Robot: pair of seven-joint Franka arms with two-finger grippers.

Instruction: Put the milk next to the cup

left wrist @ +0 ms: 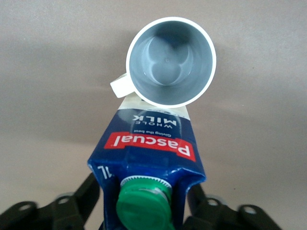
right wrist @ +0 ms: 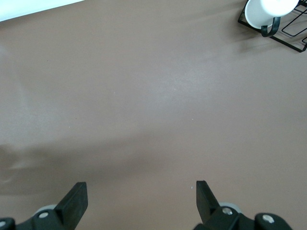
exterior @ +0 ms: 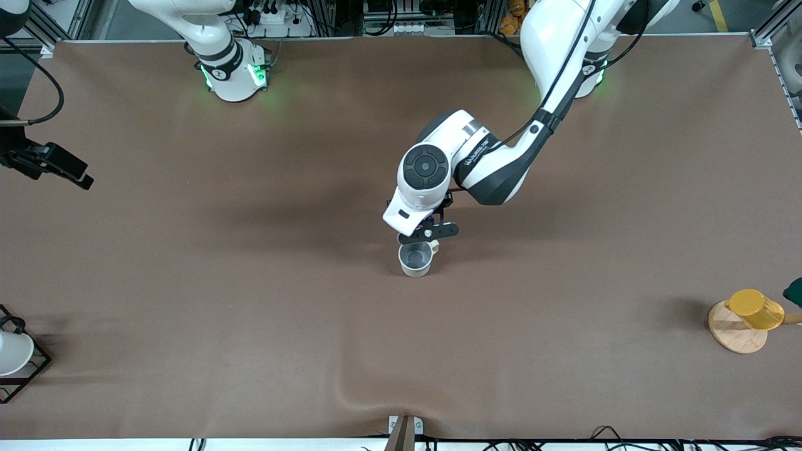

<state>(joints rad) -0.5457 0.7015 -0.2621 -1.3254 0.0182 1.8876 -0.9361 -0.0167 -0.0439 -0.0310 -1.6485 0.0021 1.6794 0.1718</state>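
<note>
Right now the bench [exterior: 250, 282] is a wide brown mat, faintly rippled near the front camera's edge, with metal framing and cables along the robots' side. Mid-bench stands the cup [exterior: 415, 259], cream with a grey inside, upright. In the left wrist view the milk [left wrist: 148, 163] stands just beside the cup, on the side farther from the front camera; whether they touch I cannot tell. The green cap [left wrist: 144, 203] faces the camera, the red label band above it. The left end effector [exterior: 428, 233] hangs over the carton, its dark fingers [left wrist: 84, 199] spread to either side with a gap showing, so the hold looks released. The right end effector [right wrist: 139, 201] waits, up over the right arm's end of the bench, jaws wide on nothing. Near the bench's edges: a yellow cup [exterior: 755, 309] on a wooden disc [exterior: 736, 332] at the left arm's end, a black wire rack [exterior: 28, 369] with a white item at the right arm's.
</note>
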